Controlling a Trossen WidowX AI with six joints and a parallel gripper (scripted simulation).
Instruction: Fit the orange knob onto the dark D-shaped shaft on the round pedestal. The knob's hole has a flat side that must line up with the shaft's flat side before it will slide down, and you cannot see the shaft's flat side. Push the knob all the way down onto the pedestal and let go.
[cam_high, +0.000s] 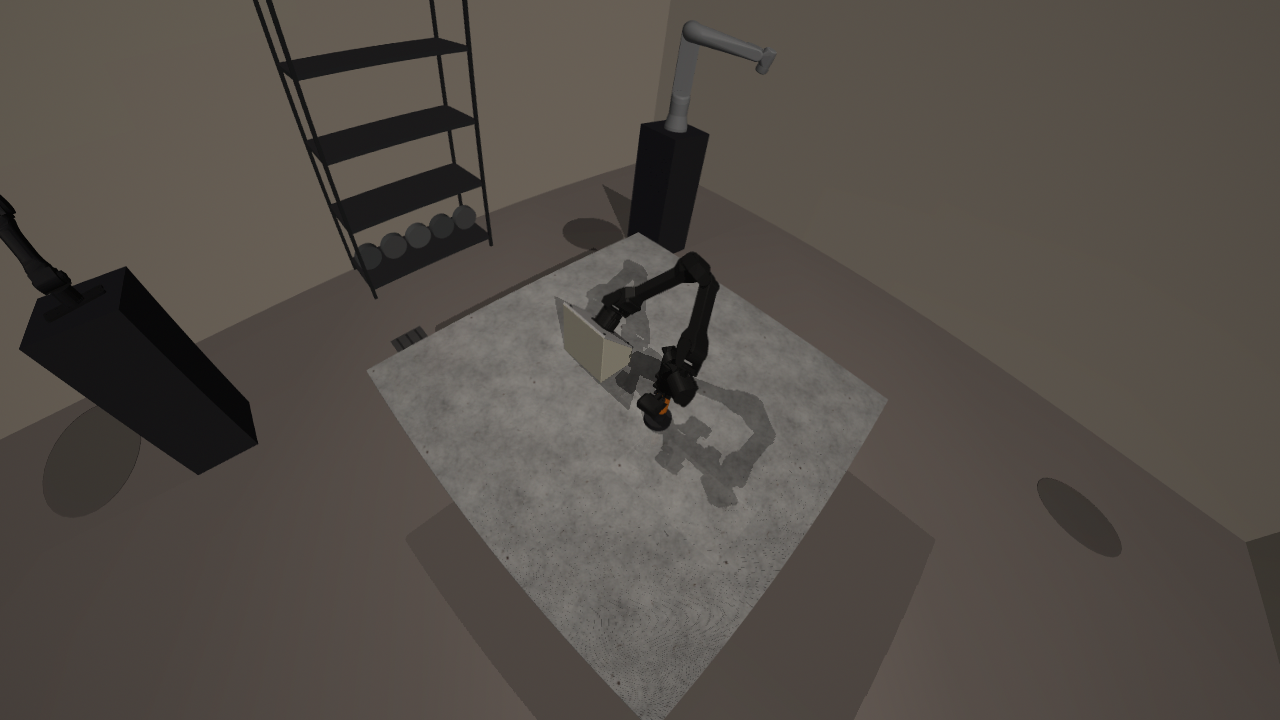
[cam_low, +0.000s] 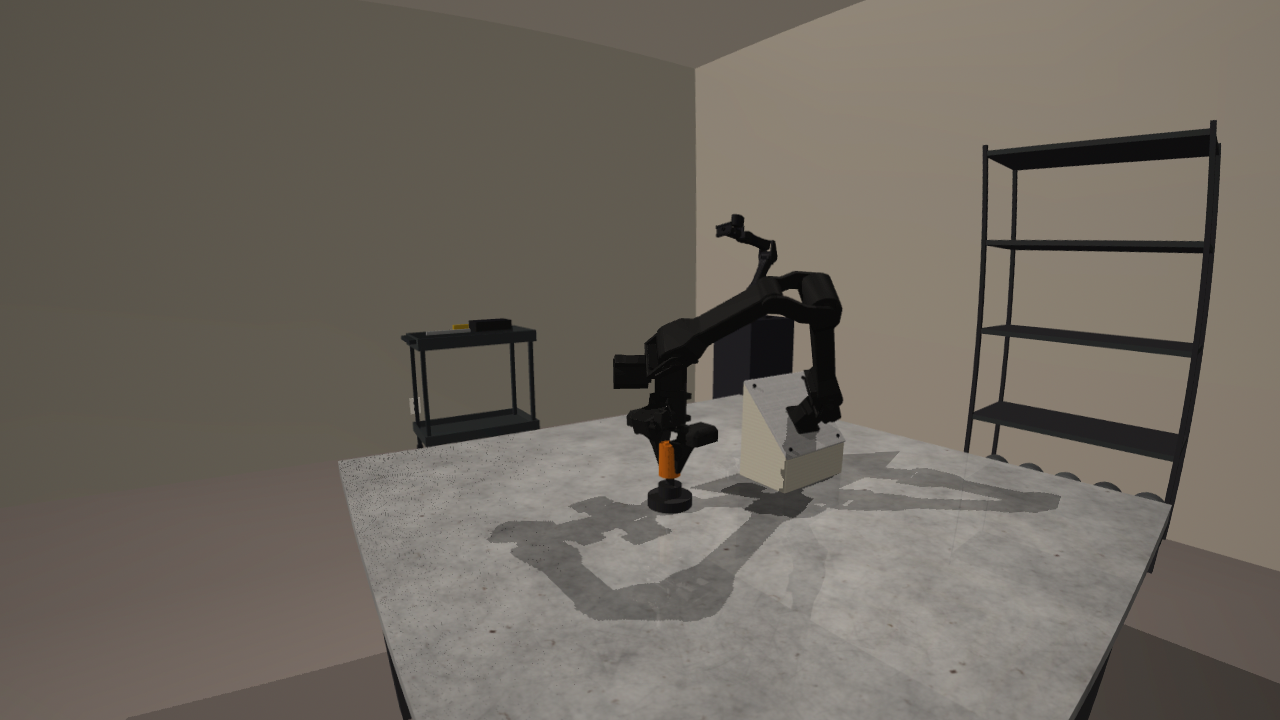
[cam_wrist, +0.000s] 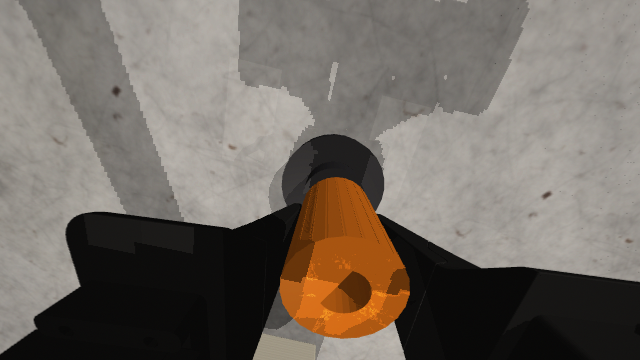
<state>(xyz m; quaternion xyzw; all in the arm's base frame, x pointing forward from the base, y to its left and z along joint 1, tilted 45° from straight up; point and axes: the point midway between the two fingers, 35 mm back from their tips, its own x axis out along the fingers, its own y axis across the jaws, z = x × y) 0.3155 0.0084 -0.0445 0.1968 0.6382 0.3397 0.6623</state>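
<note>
My gripper (cam_high: 663, 405) (cam_low: 668, 467) (cam_wrist: 336, 216) is shut on the orange knob (cam_high: 665, 409) (cam_low: 666, 458) (cam_wrist: 340, 225) and holds it upright over the round dark pedestal (cam_high: 657, 424) (cam_low: 669, 502) (cam_wrist: 335, 147). In the wrist view the D-shaped hole (cam_wrist: 356, 291) shows in the knob's top, its flat edge toward the upper left. In the exterior view the knob's lower end is just above the pedestal's raised collar. The shaft is hidden by the knob, so I cannot tell whether its tip is in the hole.
A cream box with a sloped panel (cam_high: 581, 343) (cam_low: 761, 447) (cam_wrist: 286, 348) stands near the pedestal, and the arm's base is on its slope. The grey table (cam_high: 537, 465) (cam_low: 850, 608) bears them. A shelf rack (cam_high: 393, 192) (cam_low: 1092, 337) and a cart (cam_low: 478, 335) stand beyond.
</note>
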